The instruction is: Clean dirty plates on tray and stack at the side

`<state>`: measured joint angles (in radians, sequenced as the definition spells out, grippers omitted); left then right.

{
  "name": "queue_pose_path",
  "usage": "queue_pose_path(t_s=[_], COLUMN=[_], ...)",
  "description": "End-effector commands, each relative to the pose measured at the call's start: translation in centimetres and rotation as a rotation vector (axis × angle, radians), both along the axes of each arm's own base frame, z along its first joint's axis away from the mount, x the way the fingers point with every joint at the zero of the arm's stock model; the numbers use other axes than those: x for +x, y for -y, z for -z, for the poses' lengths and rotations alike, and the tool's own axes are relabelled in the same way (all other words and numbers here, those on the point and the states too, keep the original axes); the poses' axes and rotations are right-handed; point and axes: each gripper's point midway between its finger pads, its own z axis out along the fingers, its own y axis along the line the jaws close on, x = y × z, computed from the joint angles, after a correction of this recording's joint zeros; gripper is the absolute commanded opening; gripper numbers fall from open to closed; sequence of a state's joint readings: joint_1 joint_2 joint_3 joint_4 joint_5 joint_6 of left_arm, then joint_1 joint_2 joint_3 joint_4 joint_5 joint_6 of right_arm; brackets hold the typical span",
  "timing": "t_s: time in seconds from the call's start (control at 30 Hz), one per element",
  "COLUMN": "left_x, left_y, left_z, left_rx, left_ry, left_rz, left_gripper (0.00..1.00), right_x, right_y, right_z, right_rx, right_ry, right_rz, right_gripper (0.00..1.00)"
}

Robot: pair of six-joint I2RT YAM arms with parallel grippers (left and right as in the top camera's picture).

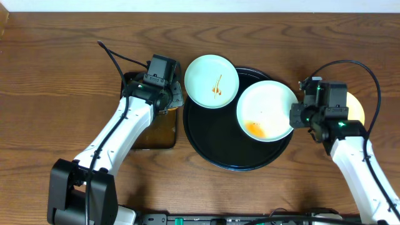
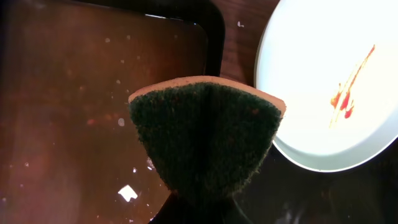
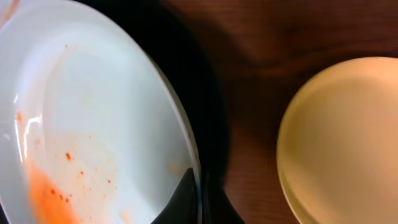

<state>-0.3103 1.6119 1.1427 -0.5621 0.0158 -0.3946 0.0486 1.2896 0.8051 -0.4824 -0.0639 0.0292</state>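
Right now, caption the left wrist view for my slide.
Folded green sponge held over the dark rectangular tray, beside a sauce-streaked pale plate.

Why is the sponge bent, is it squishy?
Probably squishy: the sponge is folded into a wedge where the left gripper pinches it. It likely feels light, since it sticks out unsupported. Its dark scrubby face looks rough, so it shouldn't slip easily.

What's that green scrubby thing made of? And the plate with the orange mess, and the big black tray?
The sponge looks like tan foam under a rough dark-green scrubbing layer: fuzzy fibres show, and it folds. The orange-smeared plate is probably plastic: pale, smooth, softly shiny. The black tray is glossy, maybe plastic or lacquer; I can't tell which.
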Motion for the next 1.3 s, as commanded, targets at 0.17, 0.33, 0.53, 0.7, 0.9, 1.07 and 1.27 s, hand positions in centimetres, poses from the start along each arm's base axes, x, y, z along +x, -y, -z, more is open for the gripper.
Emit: queue_pose_path(t_s=[0.17,0.33,0.53,0.7,0.9,1.07,1.27], left_x=[-0.1,-0.1,-0.1,-0.1,-0.1,-0.1,-0.1], left_y=[-0.2,-0.2,-0.2,-0.2,-0.2,-0.2,-0.2], left_z=[-0.5,-0.5,-0.5,-0.5,-0.5,-0.5,-0.5], left_rx=[0.008,0.008,0.008,0.008,0.008,0.007,0.008], left_ry=[0.016,0.015,0.015,0.015,0.015,0.015,0.015], left_rz=[0.004,0.004,0.004,0.004,0.004,0.004,0.004], left_gripper=[0.08,0.08,0.08,0.08,0.08,0.08,0.08], right_x=[-2.0,-0.9,-1.6,-2.8,-1.4,-1.9,-1.3], right_y=[-2.1,-2.3,-3.4,-3.6,-3.6,-4.6,-2.1], right_z=[0.3,-0.3,0.7,2.6,2.3,2.2,2.3], right_rx=[-0.095,0.016,0.275,0.27,0.28,0.29,0.299], right_ry=[-0.079,-0.04,-0.139,-0.236,-0.186,-0.191,-0.187], right_rz=[-0.079,-0.04,0.001,-0.001,0.005,-0.088,0.041], right_gripper=[0.01,0.01,0.01,0.01,0.01,0.01,0.01])
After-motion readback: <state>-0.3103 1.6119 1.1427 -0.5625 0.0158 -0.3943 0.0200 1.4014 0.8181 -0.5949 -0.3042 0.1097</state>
